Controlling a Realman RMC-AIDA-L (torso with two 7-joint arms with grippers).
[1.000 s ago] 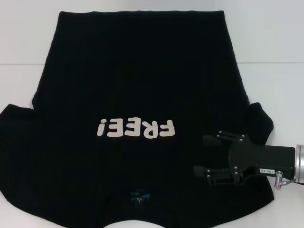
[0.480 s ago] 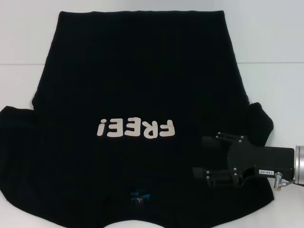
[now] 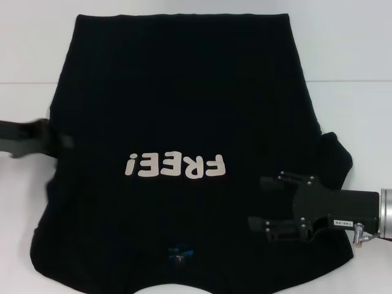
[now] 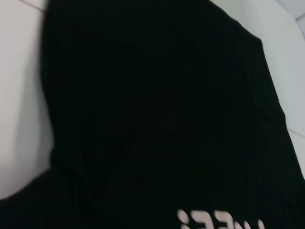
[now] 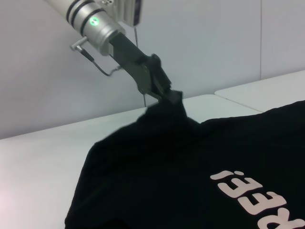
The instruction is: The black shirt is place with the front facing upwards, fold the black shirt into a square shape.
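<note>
At the shirt's left edge, the left sleeve [image 3: 52, 142], flat half a second earlier, is now lifted inward, clamped by the left gripper [image 5: 172, 97]; the first fold of the black shirt [image 3: 184, 110] is judged begun; the right gripper [image 3: 267, 204] is held over the right sleeve, fingers apart.

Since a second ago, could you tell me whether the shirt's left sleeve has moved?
Yes. The left gripper has lifted the black shirt's left sleeve inward off the table, toward the FREE! lettering.
</note>
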